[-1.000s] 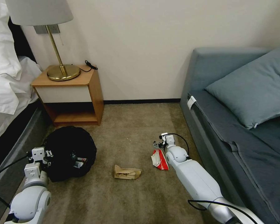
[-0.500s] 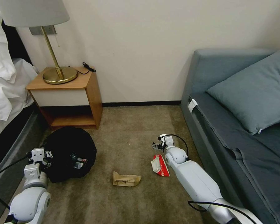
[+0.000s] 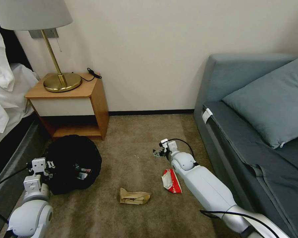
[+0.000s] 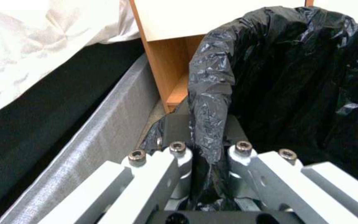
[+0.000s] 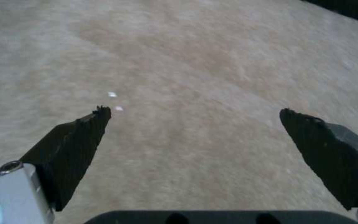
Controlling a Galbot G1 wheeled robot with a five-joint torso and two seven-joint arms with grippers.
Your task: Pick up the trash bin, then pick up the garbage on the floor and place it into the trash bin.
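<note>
The trash bin (image 3: 74,162), lined with a crinkly black bag, is held up off the carpet in front of the nightstand. My left gripper (image 3: 49,164) is shut on its near rim; the left wrist view shows the bag's edge (image 4: 212,102) pinched between the fingers. Some litter (image 3: 83,172) lies inside the bin. Two pieces of garbage lie on the floor: a crumpled brown paper bag (image 3: 134,196) and a red-and-white packet (image 3: 171,181). My right gripper (image 3: 157,153) hangs open low over bare carpet, just beyond the packet, its fingers (image 5: 77,143) wide apart with nothing between them.
A wooden nightstand (image 3: 73,99) with a brass lamp (image 3: 61,79) stands at the wall behind the bin. The bed's edge (image 3: 13,148) runs along the left. A grey-blue sofa (image 3: 241,142) with a cushion (image 3: 271,99) fills the right side. Open carpet (image 3: 135,145) lies between them.
The camera has shifted slightly. My right gripper has moved forward and leftwards, away from the red-and-white packet. The left gripper still holds the bin's rim.
</note>
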